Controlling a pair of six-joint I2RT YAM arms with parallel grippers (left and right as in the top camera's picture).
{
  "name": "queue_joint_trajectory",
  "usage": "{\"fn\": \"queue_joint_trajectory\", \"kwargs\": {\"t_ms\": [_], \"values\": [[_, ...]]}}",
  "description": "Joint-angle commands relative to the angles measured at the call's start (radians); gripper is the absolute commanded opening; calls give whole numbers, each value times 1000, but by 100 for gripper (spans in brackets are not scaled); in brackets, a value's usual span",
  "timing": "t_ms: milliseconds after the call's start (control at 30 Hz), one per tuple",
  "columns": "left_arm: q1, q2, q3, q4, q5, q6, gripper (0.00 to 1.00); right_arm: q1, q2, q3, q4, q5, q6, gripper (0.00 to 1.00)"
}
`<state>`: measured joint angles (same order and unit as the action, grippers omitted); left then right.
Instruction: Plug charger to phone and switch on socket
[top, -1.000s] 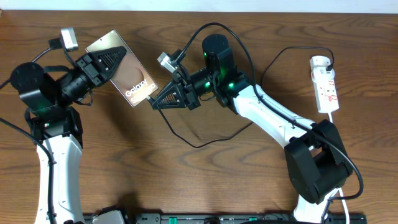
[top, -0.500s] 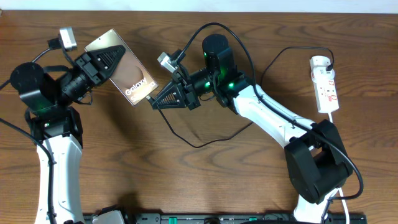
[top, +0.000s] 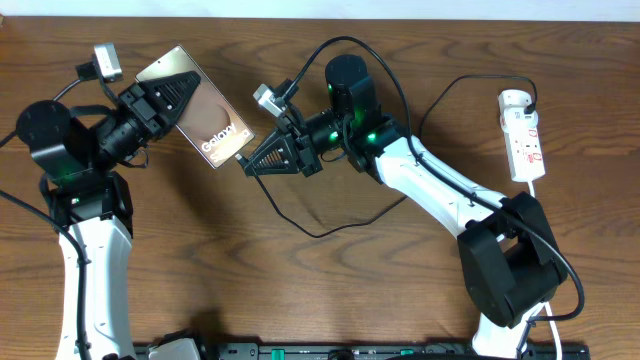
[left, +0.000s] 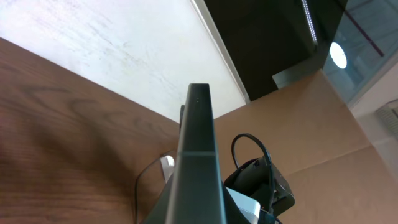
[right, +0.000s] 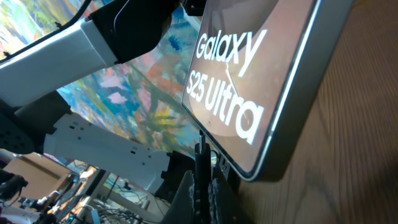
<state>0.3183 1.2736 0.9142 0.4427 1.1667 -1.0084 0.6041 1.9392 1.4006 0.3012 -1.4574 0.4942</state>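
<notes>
Brown wood-grain desk (top: 300, 300) fills the overhead view, with a pale wall beyond its far edge in the left wrist view. Toward the far left corner, the left end effector (top: 190, 97) is clamped on the upper end of the phone (top: 212, 127), which is held tilted with its gold screen and white "Galaxy" lettering facing up. From the left wrist the phone (left: 198, 155) shows edge-on as a dark strip rising up the middle. Just beside its lower end, left of the middle of the desk, the right end effector (top: 248, 165) is closed on the plug tip of the charger (top: 322, 236), whose thin black cable loops across the desk behind it. In the right wrist view the charger (right: 200, 152) tip points at the bottom edge of the phone (right: 249, 81); I cannot tell whether they touch. The socket (top: 524, 140) lies along the right edge near the far right corner, well apart from both arms.
</notes>
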Motion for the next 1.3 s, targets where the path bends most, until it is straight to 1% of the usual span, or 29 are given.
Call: {"fn": "queue_joint_trajectory", "kwargs": {"t_ms": [0,300,667,967,1267], "values": [[-4,-3,6,13,-7,-22,7,-8,-24,12,2,1,6,1],[-4,-3,6,13,3,-21,7,-6,-24,12,2,8,7,1],[-4,-3,6,13,32,17,7,-6,-24,12,3,34,27,1],[-47,-3,6,13,37,66,7,-6,-24,12,3,42,37,1],[-57,-3,6,13,37,72,7,-6,-24,12,3,42,37,1]]}}
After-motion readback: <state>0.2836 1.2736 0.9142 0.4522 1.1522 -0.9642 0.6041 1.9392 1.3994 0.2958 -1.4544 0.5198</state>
